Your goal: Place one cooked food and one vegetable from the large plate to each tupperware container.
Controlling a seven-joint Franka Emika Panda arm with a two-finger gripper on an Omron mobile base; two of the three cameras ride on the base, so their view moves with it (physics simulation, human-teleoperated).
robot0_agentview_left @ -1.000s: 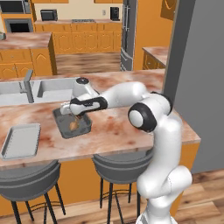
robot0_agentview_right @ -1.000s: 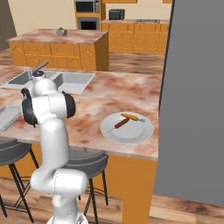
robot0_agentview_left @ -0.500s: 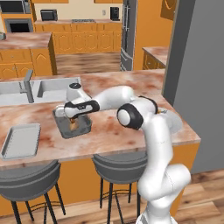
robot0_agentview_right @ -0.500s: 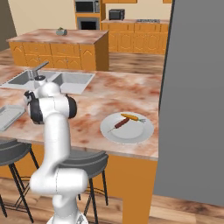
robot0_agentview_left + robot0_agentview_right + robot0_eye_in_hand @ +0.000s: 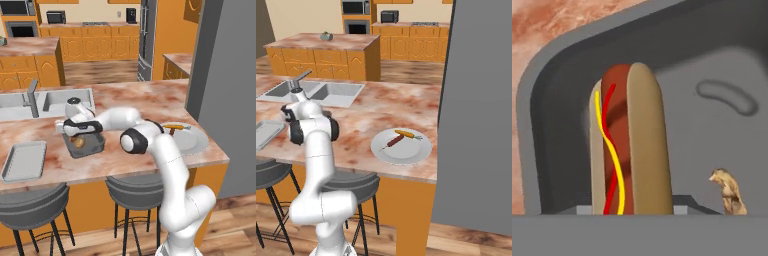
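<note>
The dark-grey tub [image 5: 86, 146] stands on the counter, and my gripper [image 5: 76, 134] reaches down into it. Seen from the hand, a hot dog [image 5: 632, 145] with yellow and red stripes stands between my finger tips, the gripper [image 5: 632, 210] shut on it close to the tub's wall [image 5: 557, 100]. A small tan lump of food [image 5: 728, 192] lies on the tub floor beside it. The shallow light-grey tray [image 5: 25, 160] [image 5: 266, 132] lies to the left. The large plate [image 5: 192, 145] [image 5: 406, 155] on the right holds a carrot [image 5: 408, 134] [image 5: 175, 127] and a brown skewer-like food [image 5: 393, 142].
Steel sink basins [image 5: 55, 100] [image 5: 331, 92] with a faucet [image 5: 33, 95] lie behind the tub. A tall grey panel [image 5: 476, 115] stands at the right end of the counter. Stools [image 5: 30, 210] sit under the front edge. My arm's elbow [image 5: 132, 142] hangs low between tub and plate.
The elbow has swung left and lower, uncovering the plate in the left base view. The hand has shifted slightly left over the tub. Tub, tray and plate have stayed put.
</note>
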